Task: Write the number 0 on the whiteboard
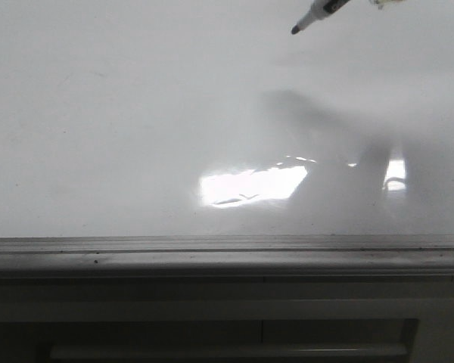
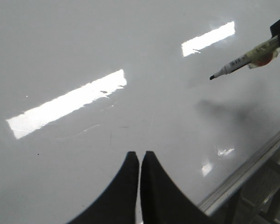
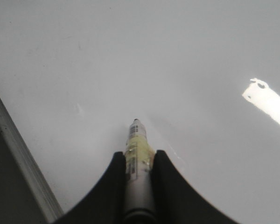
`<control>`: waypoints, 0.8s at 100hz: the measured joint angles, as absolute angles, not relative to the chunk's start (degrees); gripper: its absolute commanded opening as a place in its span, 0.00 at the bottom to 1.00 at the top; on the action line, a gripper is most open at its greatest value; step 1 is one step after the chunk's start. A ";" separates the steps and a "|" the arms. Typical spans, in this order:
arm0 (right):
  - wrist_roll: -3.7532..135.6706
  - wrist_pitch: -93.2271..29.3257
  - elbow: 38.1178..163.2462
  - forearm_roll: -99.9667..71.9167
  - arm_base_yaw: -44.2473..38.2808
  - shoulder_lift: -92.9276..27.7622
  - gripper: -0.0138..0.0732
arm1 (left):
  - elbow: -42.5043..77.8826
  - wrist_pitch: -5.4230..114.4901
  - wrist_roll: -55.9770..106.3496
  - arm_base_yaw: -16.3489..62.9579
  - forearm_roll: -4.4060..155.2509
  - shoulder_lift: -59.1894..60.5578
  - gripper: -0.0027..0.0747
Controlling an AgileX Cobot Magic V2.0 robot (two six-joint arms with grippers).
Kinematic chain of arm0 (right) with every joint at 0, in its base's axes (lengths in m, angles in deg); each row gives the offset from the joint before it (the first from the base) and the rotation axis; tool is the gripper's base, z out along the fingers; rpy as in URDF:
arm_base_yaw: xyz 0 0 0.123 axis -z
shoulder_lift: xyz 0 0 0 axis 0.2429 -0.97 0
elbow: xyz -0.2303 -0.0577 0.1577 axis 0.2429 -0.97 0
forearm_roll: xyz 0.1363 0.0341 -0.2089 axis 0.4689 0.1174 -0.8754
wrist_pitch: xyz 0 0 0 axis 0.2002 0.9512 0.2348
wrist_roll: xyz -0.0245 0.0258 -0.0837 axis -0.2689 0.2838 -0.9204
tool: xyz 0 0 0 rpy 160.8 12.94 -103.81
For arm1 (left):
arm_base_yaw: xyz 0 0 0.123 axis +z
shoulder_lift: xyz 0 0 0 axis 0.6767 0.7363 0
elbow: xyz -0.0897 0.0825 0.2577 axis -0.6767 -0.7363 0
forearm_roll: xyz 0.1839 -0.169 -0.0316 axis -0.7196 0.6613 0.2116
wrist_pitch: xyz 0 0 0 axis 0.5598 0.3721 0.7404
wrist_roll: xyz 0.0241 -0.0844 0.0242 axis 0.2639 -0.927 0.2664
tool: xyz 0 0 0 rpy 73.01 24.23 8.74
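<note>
Your whiteboard (image 1: 136, 113) fills nearly all of the front view, a glossy white surface with bright patches of reflected glare and a grey metal frame edge (image 1: 227, 253) along its near side. You can see no drawn loop on it in any view; the surface under the pen is bare white, with only faint scuffs and a tiny dark speck showing in the left wrist view.

The marker (image 1: 312, 17) enters the front view from the upper right, tilted, with its black tip pointing down and to the left. The tip hangs above the board, and a soft shadow lies on the surface below and to the right of it.

Your right gripper (image 3: 139, 158) has its two dark fingers (image 3: 113, 186) closed against the marker's barrel, one on each side, with the yellowish labelled section and the tip sticking out past them.

Your left gripper (image 2: 139, 161) hovers over the board well apart from the marker, its fingers (image 2: 123, 186) pressed almost together with only a thin slit between them, holding nothing.
</note>
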State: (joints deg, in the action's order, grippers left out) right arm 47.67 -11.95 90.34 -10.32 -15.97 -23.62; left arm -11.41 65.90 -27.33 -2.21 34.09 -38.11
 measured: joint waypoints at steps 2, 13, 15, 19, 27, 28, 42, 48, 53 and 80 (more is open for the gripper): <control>47.67 -12.22 90.34 -10.44 -15.97 -23.87 0.11 | -11.41 65.90 -27.33 -2.21 34.03 -38.11 0.01; 47.67 -12.99 90.34 -10.44 -15.97 -25.00 0.11 | -11.41 65.90 -27.33 -2.21 34.03 -38.11 0.01; 47.67 -12.98 90.34 -10.44 -15.97 -25.15 0.11 | -11.41 65.90 -27.33 -2.21 34.03 -38.11 0.01; 47.79 -12.98 90.34 -10.44 -15.97 -25.64 0.11 | -11.41 65.90 -27.33 -2.21 34.03 -38.11 0.01; 47.80 -12.98 90.34 -10.44 -15.97 -26.67 0.11 | -11.41 65.80 -27.33 -2.21 34.03 -38.11 0.01; 47.80 -12.98 90.34 -10.44 -15.97 -26.88 0.11 | -11.41 65.82 -27.33 -2.21 34.03 -38.11 0.01; 47.90 -13.02 90.34 -10.44 -15.97 -28.62 0.11 | -11.41 65.82 -27.33 -2.21 34.03 -38.11 0.01; 47.90 -13.11 90.34 -10.44 -15.97 -29.26 0.11 | -11.41 65.82 -27.33 -2.21 34.03 -38.11 0.01; 47.90 -13.11 90.34 -10.44 -15.97 -29.87 0.11 | -11.41 65.82 -27.33 -2.21 34.03 -38.11 0.01; 47.90 -13.33 90.48 -10.32 -15.97 -31.36 0.11 | -11.41 65.82 -27.33 -2.21 34.03 -38.11 0.01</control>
State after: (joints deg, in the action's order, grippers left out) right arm 47.90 -13.33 90.48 -10.32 -15.97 -31.36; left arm -11.41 65.82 -27.33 -2.21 34.03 -38.11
